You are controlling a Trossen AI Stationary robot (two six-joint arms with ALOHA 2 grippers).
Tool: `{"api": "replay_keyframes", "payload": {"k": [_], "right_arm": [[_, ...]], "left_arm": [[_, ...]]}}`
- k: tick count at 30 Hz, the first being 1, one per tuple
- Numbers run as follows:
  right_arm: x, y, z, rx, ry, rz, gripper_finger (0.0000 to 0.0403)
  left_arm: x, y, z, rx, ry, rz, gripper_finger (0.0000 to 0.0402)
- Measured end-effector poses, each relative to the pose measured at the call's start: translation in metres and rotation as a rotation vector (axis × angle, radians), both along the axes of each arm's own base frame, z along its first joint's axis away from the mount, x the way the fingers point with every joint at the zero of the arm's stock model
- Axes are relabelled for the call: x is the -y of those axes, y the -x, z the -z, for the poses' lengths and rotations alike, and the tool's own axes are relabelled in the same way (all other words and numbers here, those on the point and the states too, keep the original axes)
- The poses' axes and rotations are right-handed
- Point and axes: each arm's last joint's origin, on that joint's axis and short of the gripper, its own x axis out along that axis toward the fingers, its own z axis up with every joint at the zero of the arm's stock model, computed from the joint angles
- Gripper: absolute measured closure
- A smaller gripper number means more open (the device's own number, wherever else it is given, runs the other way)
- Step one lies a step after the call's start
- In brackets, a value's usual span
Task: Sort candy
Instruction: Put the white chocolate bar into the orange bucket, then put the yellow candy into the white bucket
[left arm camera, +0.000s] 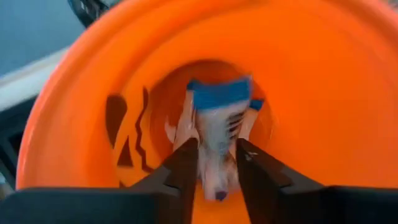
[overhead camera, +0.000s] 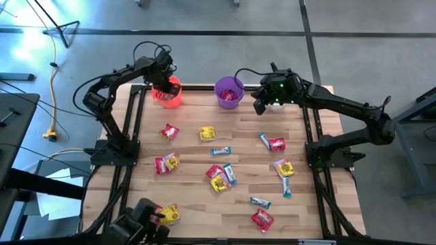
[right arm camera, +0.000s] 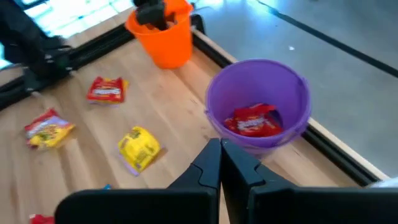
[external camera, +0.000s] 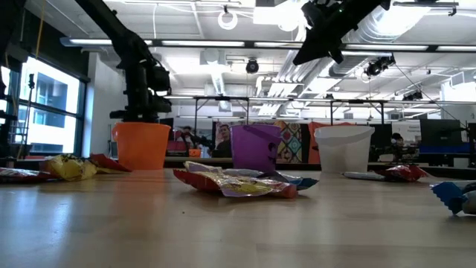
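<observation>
The left pincer (left arm camera: 214, 163) hangs inside the orange cup (overhead camera: 168, 94), its fingers narrowly parted around a blue-and-white bar (left arm camera: 217, 118) with gaps on both sides. Right of the orange cup stand two more cups: a purple cup (overhead camera: 229, 92) holding red packets (right arm camera: 252, 119), then a white cup (external camera: 343, 149). The right pincer (right arm camera: 219, 163), pressed closed and empty, hovers beside the purple cup. More candy (overhead camera: 219, 178) lies scattered on the counter (overhead camera: 191, 143); I cannot count it exactly.

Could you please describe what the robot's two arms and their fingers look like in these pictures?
Both arms are dark, almost black, jointed links rising from bases on a black frame at the table's sides. Black cables loop above the left gripper. A small green light glows near the right gripper. In the wrist views the left fingers and the right fingers are flat, black and tapered.
</observation>
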Motion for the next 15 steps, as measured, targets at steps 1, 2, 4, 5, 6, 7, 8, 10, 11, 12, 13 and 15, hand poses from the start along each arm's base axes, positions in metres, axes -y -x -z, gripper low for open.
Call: {"api": "replay_keyframes", "payload": {"k": [1, 2, 4, 5, 6, 7, 8, 10, 11, 12, 13, 15], "right_arm": [[0.000, 0.000, 0.000, 0.008, -0.004, -0.012, 0.0403], [0.000, -0.001, -0.001, 0.013, -0.006, -0.018, 0.0403], [-0.001, -0.001, -0.001, 0.017, -0.008, -0.037, 0.0403], [-0.001, -0.001, -0.001, 0.015, -0.005, -0.051, 0.0403], [-0.001, -0.001, -0.001, 0.014, -0.003, -0.064, 0.0403], [-0.002, -0.001, -0.001, 0.013, 0.000, -0.077, 0.0403], [-0.002, -0.001, -0.001, 0.013, 0.000, -0.089, 0.0403], [-0.004, -0.002, -0.001, 0.024, -0.021, -0.134, 0.0403], [-0.006, -0.004, -0.001, 0.028, -0.027, -0.182, 0.0403], [-0.010, -0.006, 0.000, 0.027, -0.026, -0.227, 0.0403], [-0.014, -0.009, 0.001, 0.019, -0.023, -0.263, 0.0403], [-0.025, -0.018, 0.006, -0.006, -0.022, -0.320, 0.0402]], "left_arm": [[0.002, 0.000, 0.000, 0.011, -0.020, 0.000, 0.0289], [0.006, 0.000, -0.001, 0.018, -0.036, 0.004, 0.0278], [0.014, -0.001, -0.007, 0.030, -0.092, 0.014, 0.0257], [0.019, -0.002, -0.013, 0.039, -0.134, 0.021, 0.0249], [0.024, -0.002, -0.019, 0.042, -0.171, 0.024, 0.0242], [0.031, -0.003, -0.026, 0.046, -0.201, 0.025, 0.0236], [0.038, -0.003, -0.034, 0.054, -0.233, 0.024, 0.0232], [0.054, -0.003, -0.050, 0.085, -0.291, 0.029, 0.0227], [0.064, -0.003, -0.058, 0.111, -0.321, 0.037, 0.0226], [0.075, -0.003, -0.065, 0.146, -0.349, 0.041, 0.0225], [0.086, -0.003, -0.070, 0.181, -0.371, 0.045, 0.0225], [0.110, -0.002, -0.076, 0.244, -0.417, 0.051, 0.0224]]}}
